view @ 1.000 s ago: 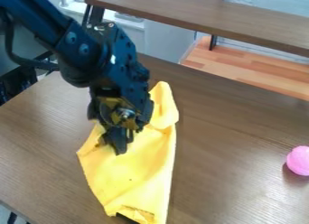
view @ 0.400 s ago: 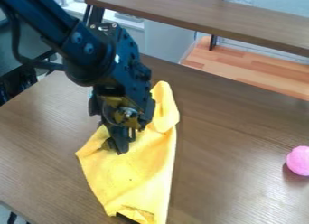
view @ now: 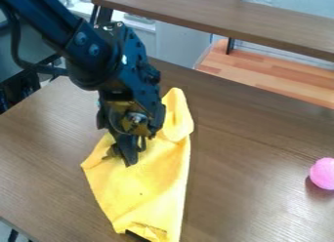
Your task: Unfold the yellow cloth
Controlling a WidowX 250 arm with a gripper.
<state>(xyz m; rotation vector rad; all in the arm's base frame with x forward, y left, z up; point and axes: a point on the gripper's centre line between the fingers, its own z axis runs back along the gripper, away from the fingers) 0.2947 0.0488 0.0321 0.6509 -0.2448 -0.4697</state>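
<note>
1. Black claw (view: 134, 153): hangs at the low end of the black arm (view: 91, 50), over the upper-left part of the yellow cloth (view: 147, 187). State: cannot tell from this angle whether released, clenched or grasping fabric.
2. Yellow cloth: lies on the brown table (view: 261, 138), partly beneath the claw. Stretches from there towards the near edge of the view, with a rounded fold (view: 177, 120) to the right of the claw and a turned-up end (view: 151, 230) well below.
3. Step in hand (judged): catch one layer beside the claw and draw it outwards. For a sound hold, pinch close to a free edge; avoid gathering both layers.
4. Lift only slightly, then sweep away from the fold, low and slow, to limit dragging or bunching of the whole piece.
5. Lay the edge flat before release, then treat the turned-up end likewise.
6. Pink ball (view: 322, 173): rests well apart, to the right of the claw.
</note>
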